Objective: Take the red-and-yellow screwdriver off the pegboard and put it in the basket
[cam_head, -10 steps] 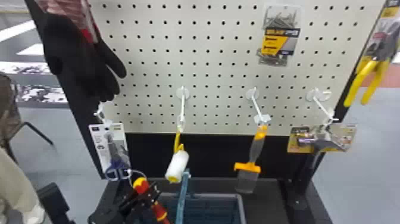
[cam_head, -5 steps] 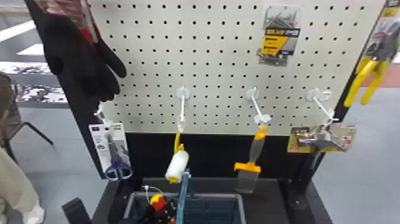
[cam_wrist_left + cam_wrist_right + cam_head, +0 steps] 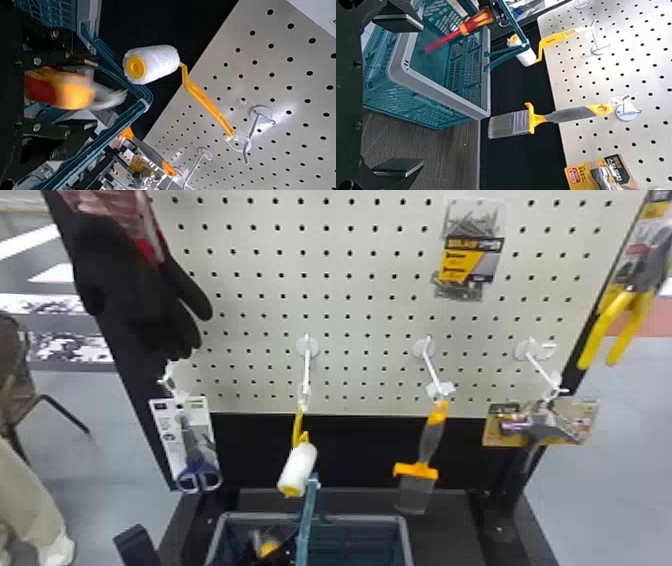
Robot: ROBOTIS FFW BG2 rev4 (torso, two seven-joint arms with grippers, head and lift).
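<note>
In the head view my left gripper (image 3: 283, 551) is low over the basket (image 3: 272, 517), near the yellow part of the screwdriver (image 3: 269, 548). The left wrist view has the left gripper (image 3: 93, 93) open, its fingers standing apart on both sides of the blurred red-and-yellow screwdriver (image 3: 59, 89). From the right wrist view, the screwdriver (image 3: 470, 25) slants within the opening of the teal basket (image 3: 439, 89), red shaft inward, handle end close to the left gripper's black parts. My right gripper (image 3: 415, 95) is parked in front of the basket, open, nothing between its fingers.
The basket's teal handle (image 3: 309, 515) stands up beside the left gripper. A paint roller (image 3: 298, 470) hangs just behind it. Further along hang a brush (image 3: 429, 440) and a carded tool (image 3: 542, 427); scissors (image 3: 198, 475) and black gloves (image 3: 135, 285) hang at the left.
My left gripper has moved right and down from beside the scissors to the basket, bringing the screwdriver along. The screwdriver sits lower in the head view. The hanging tools have stayed put.
</note>
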